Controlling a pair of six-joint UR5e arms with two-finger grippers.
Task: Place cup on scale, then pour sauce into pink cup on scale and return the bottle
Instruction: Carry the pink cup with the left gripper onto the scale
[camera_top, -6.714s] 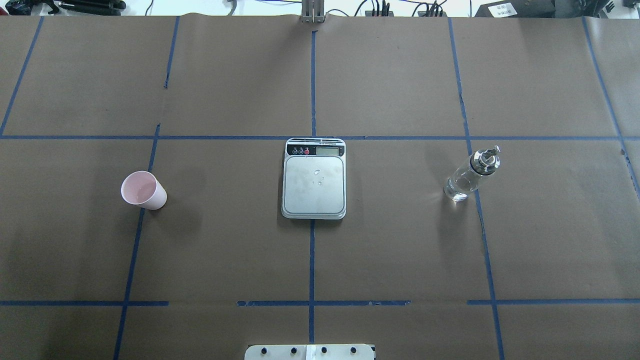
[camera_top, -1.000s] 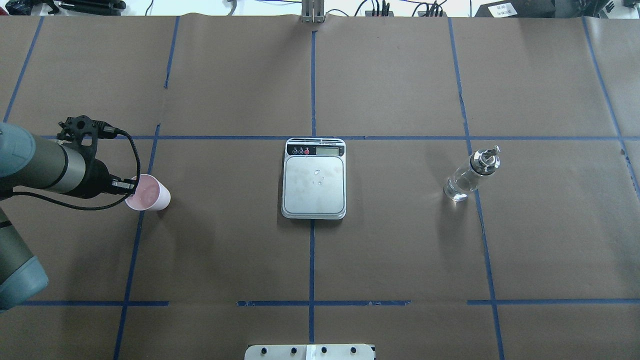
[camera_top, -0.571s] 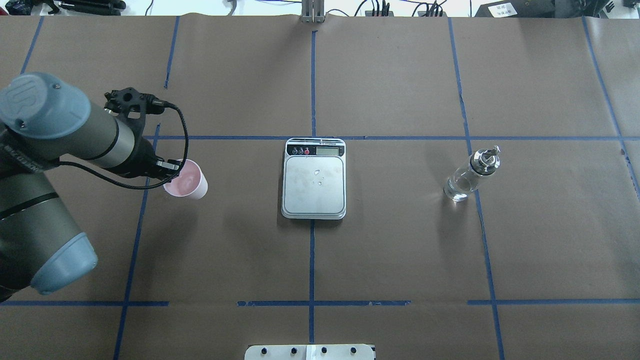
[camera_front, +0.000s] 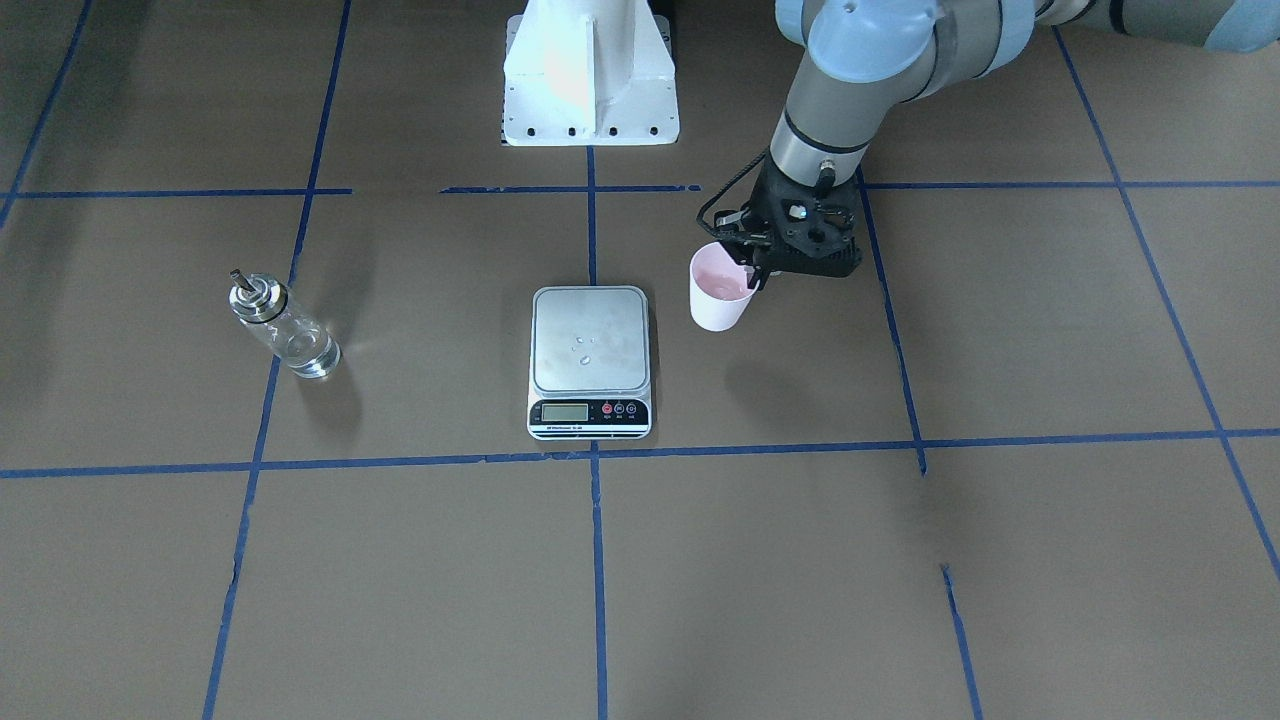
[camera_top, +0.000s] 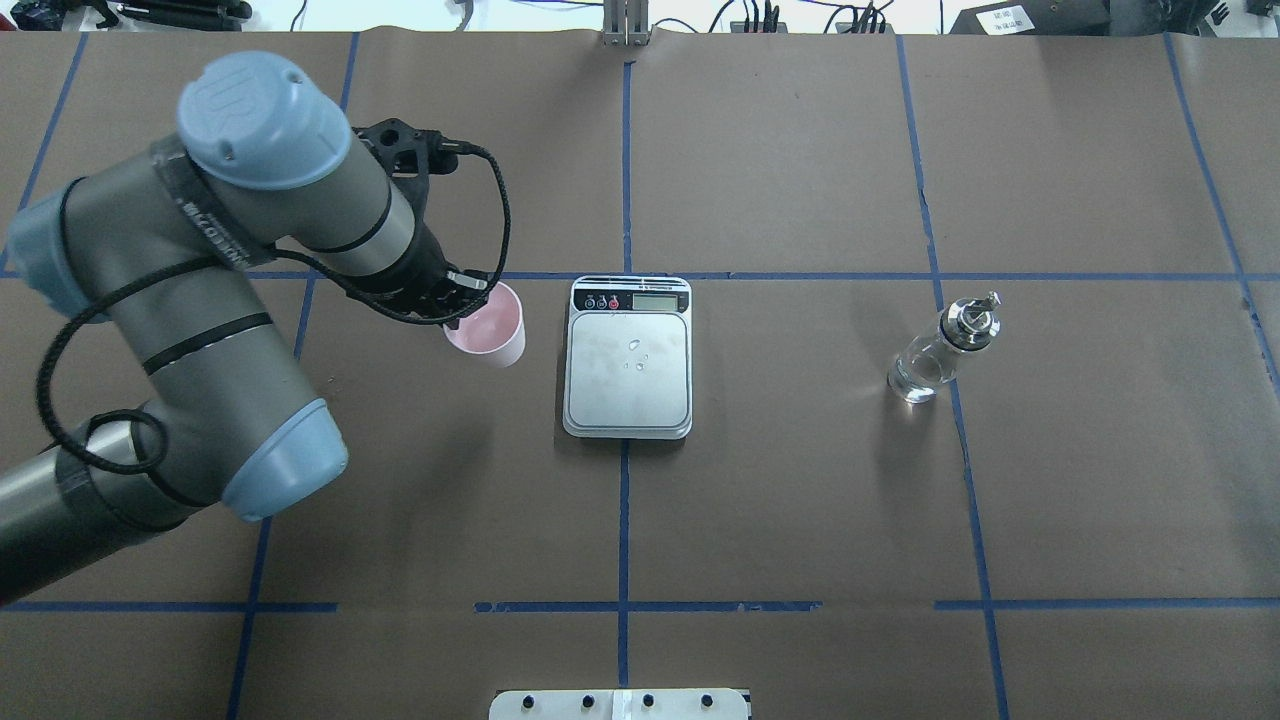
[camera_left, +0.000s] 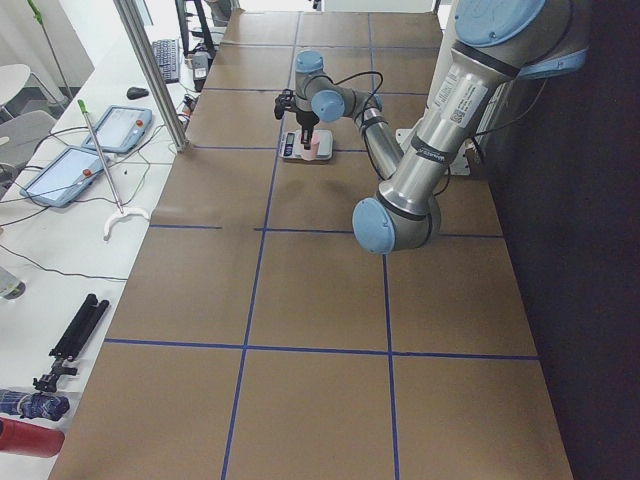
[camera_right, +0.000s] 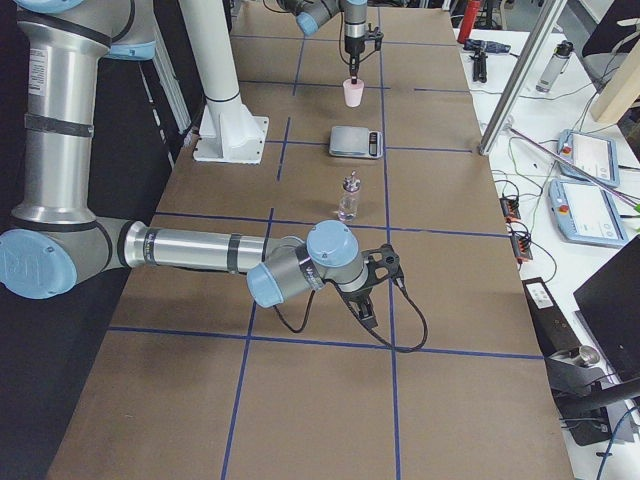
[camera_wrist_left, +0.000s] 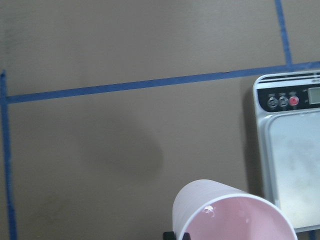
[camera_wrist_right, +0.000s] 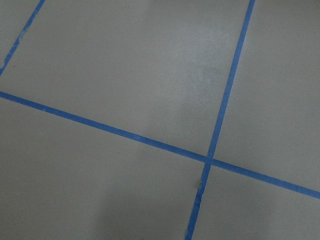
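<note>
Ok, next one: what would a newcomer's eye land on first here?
The big grey-and-blue left arm reaching in over the brown table, its fingers pinching the rim of a small pale pink tapered cup just beside the flat silver-grey digital scale. Next, the small clear glass bottle with a silver pourer cap, standing alone on the scale's other side, toward the robot's right.

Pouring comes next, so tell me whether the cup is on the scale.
Off. The cup is beside the scale, not touching it, gripped at its rim by the left pincer.
</note>
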